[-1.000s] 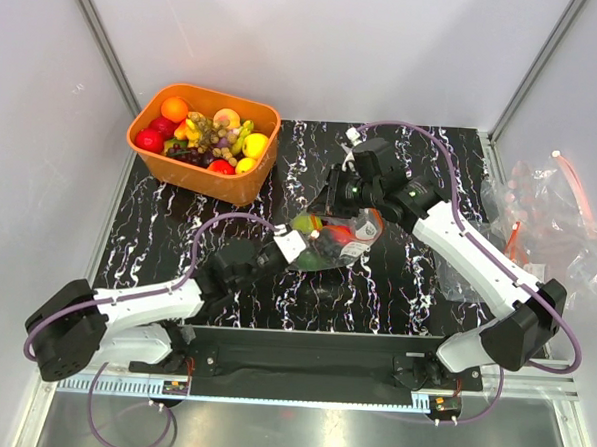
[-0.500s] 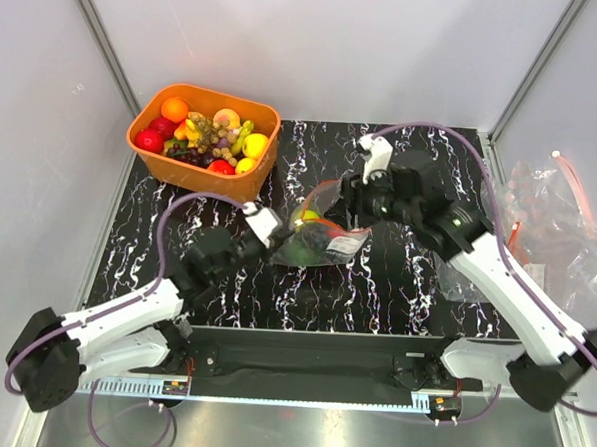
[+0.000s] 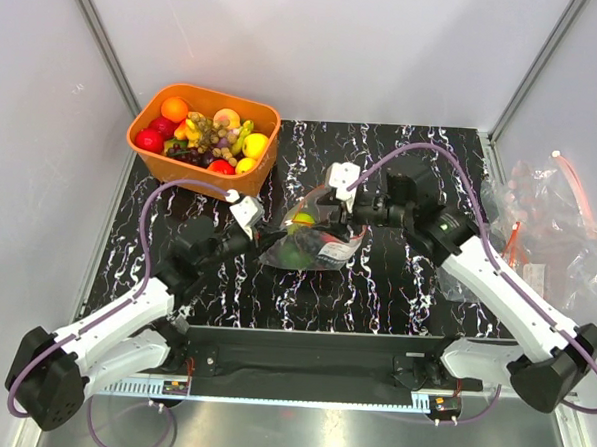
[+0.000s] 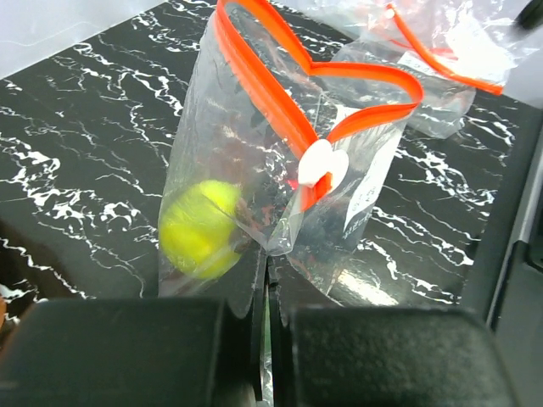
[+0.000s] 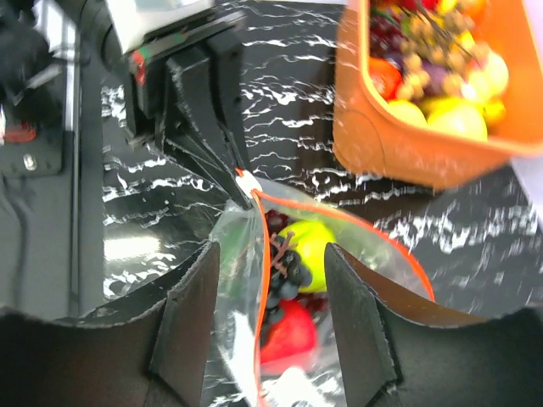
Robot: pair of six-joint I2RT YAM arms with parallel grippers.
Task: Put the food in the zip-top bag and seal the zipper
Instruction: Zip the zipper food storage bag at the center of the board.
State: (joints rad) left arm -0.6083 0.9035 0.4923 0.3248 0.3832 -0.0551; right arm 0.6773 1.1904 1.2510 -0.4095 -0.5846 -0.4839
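Orange-red along its mouth, the clear thin plastic zip-top bag (image 3: 312, 246) lies mid-tabletop between the two hands, its mouth gaping. The left hand (image 4: 264, 292) has its fingers pressed together on a fold of the bag's plastic, just below the thin orange-red zipper strip (image 4: 259, 85) and its small white slider (image 4: 322, 165). The right hand (image 5: 271, 250) stands with fingers apart, one on each side of the bag's mouth, gripping nothing.

Inside sit a yellow-green toy ball (image 5: 310, 242), a dark purple toy grape bunch (image 5: 284, 270) and a glossy red toy fruit (image 5: 288, 335). The bag's lower part is cut off in the right wrist view, and through the plastic the left wrist camera shows the fruit blurred.

The left arm reaches forward and rightward; the right arm stretches leftward across the black white-veined tabletop (image 3: 395, 289). Behind them stands an orange plastic basket (image 3: 225, 185) of toy fruit.
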